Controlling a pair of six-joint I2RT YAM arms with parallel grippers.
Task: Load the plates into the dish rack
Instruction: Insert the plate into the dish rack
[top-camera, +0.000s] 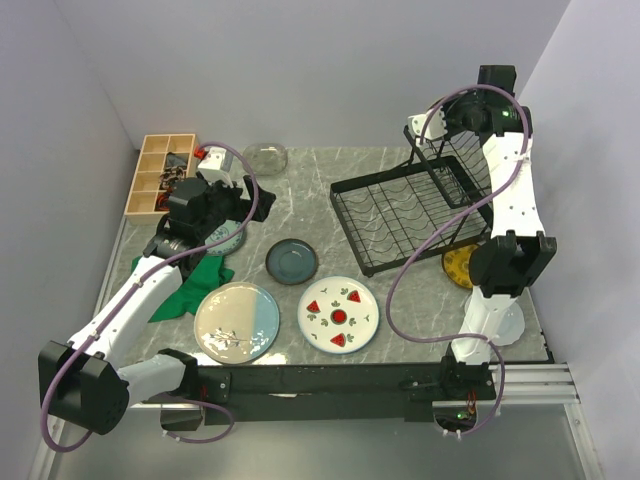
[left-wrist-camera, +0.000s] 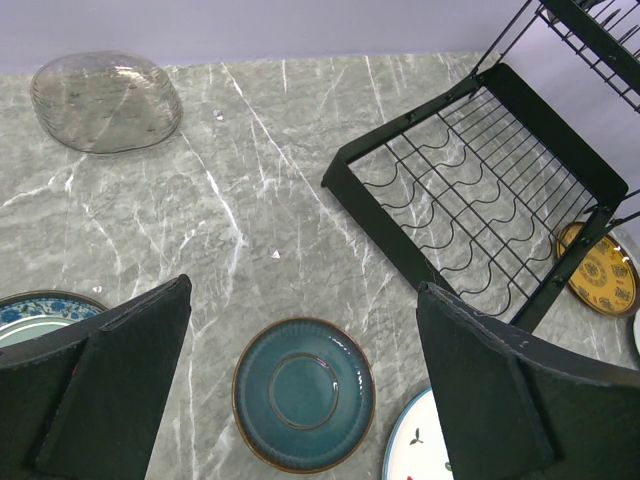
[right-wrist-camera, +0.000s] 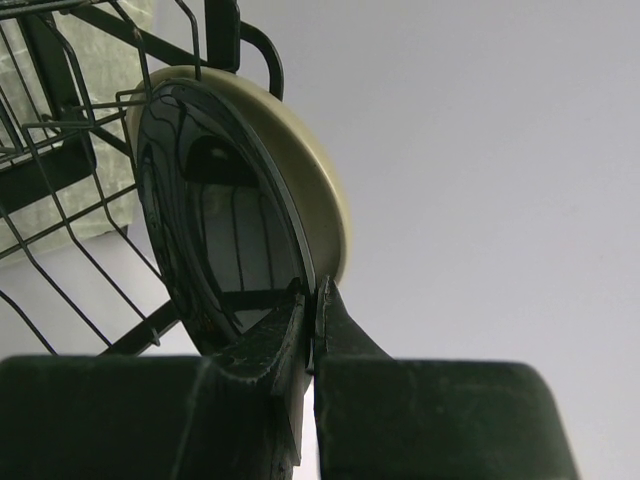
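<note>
- Pinching the lower rim of the black plate (right-wrist-camera: 220, 220), the right gripper (right-wrist-camera: 312, 300) has its jaws almost together; the plate is glossy, round and held on edge.
- Black plate sits right at the wires of the dish rack (top-camera: 348, 225), up by its raised far part. A cream plate (right-wrist-camera: 315, 170) stands on edge just behind it; cannot tell if the two touch.
- Left gripper (left-wrist-camera: 305, 290) is spread wide, holding nothing, above the tabletop (left-wrist-camera: 200, 220).
- Slate-blue plate (left-wrist-camera: 303, 393), brown rim and ringed centre, lies flat below the left gripper, between its fingers in the wrist view.
- Blue-patterned plate (left-wrist-camera: 40, 315) lies flat, partly hidden by the left finger.
- Clear glass plate (left-wrist-camera: 105, 100) is at the far side of the tabletop.
- Yellow patterned plate (left-wrist-camera: 600, 270) lies just beside the rack's near right corner.
- Watermelon plate (top-camera: 338, 313) and a half-white, half-pale-blue plate (top-camera: 237, 321) lie flat near the front edge.
- Rack's lower tray holds no plates.
- Green cloth (top-camera: 185, 285) lies under the left arm.
</note>
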